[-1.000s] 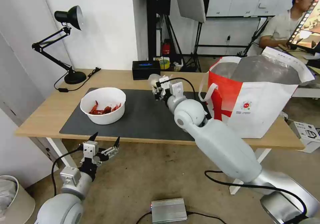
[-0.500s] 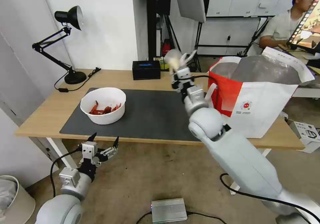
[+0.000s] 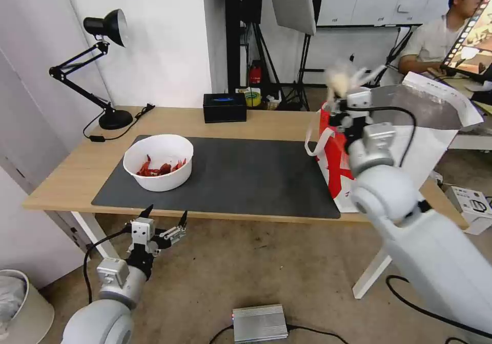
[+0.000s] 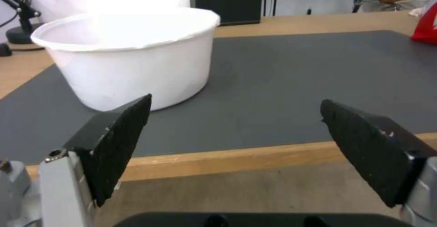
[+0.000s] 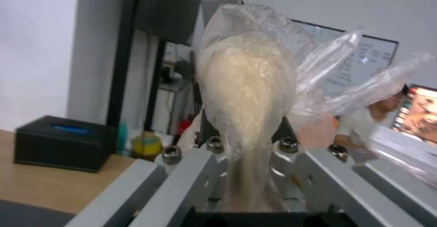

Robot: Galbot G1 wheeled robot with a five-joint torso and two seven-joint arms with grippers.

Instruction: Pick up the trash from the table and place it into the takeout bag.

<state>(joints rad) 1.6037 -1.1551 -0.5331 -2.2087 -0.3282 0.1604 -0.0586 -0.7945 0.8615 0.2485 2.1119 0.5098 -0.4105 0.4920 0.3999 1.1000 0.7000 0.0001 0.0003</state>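
Head view: my right gripper (image 3: 344,94) pinches the small knotted clear bag of white food (image 3: 339,81) above the red-and-white foil-lined takeout bag's (image 3: 335,167) left rim, ready for dropping; my left gripper (image 3: 164,220) waits spread in front of the light-wood table's (image 3: 205,121) front edge.

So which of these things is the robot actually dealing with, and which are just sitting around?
Part of the job:
- small knotted bag of white food, clamped in the right gripper above the takeout bag
- white bowl of red shells on the table
- left gripper, open, in front of the table edge

Just lying about:
- black desk lamp
- black tissue box
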